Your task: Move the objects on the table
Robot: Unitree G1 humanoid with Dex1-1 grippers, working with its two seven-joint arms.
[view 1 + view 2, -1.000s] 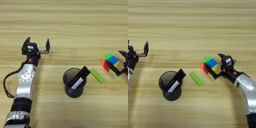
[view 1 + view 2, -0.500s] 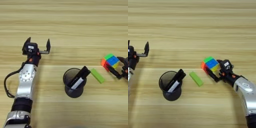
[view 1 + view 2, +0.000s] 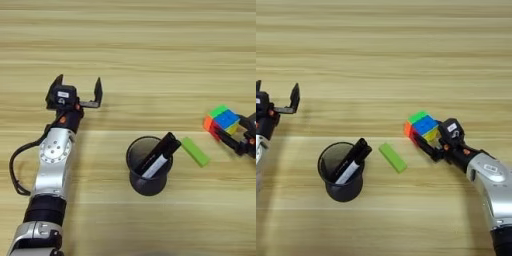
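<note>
The light wooden bench (image 3: 384,50), striped with horizontal grain, filled the whole view. The right end effector (image 3: 428,140) pinched the puzzle cube (image 3: 421,127) right of centre. The lime-green block (image 3: 393,157) lay flat between the cube and the black mesh cup (image 3: 341,172), which held two markers (image 3: 351,161). The left end effector (image 3: 77,90) sat far left, fingers spread.

No text or label can be read.
</note>
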